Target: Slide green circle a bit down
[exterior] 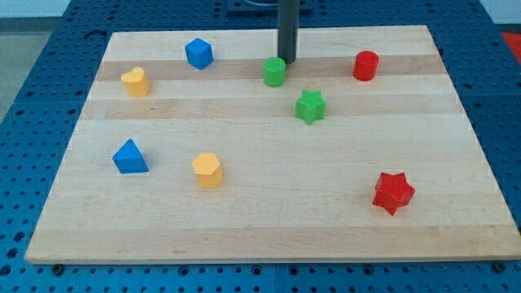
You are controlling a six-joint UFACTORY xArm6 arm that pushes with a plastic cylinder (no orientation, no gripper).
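The green circle (275,72) is a short green cylinder standing near the top middle of the wooden board (260,220). My tip (288,62) is at the end of the dark rod that comes down from the view's top. It sits just above and to the right of the green circle, touching or almost touching its upper right edge. A green star (310,107) lies a little below and to the right of the circle.
A blue hexagon-like block (199,54) and a yellow heart (136,81) are at the upper left. A red cylinder (366,65) is at the upper right. A blue triangle (129,157), a yellow hexagon (207,169) and a red star (393,192) lie lower.
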